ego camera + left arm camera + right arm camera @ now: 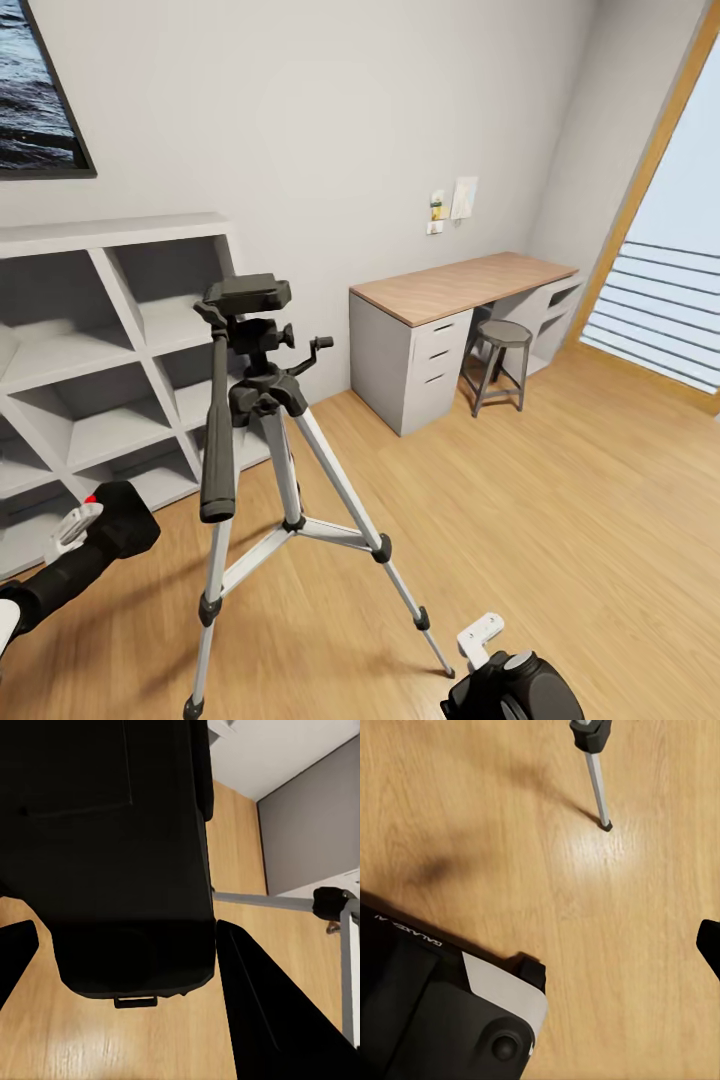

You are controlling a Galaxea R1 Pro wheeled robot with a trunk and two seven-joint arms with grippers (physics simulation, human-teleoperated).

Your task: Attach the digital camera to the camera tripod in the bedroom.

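The camera tripod (pixel 262 390) stands on the wood floor in the middle of the head view, with its black head plate (pixel 250 294) bare on top and its long pan handle (pixel 217 440) hanging down. My left gripper (pixel 80 530) is low at the left, shut on the black digital camera (pixel 125 522), whose red button (pixel 90 497) shows. In the left wrist view the camera (pixel 120 855) sits between both fingers (pixel 277 1020), with a tripod leg (pixel 349 945) beside it. My right gripper (pixel 485 640) hangs open near the floor, right of a tripod foot (pixel 604 825).
A white cube shelf (pixel 100 350) lines the wall behind the tripod. A wood-topped desk (pixel 465 280) with drawers and a round grey stool (pixel 500 350) stand at the back right, beside a tall window (pixel 670 300). My dark base (pixel 427 1020) lies under the right arm.
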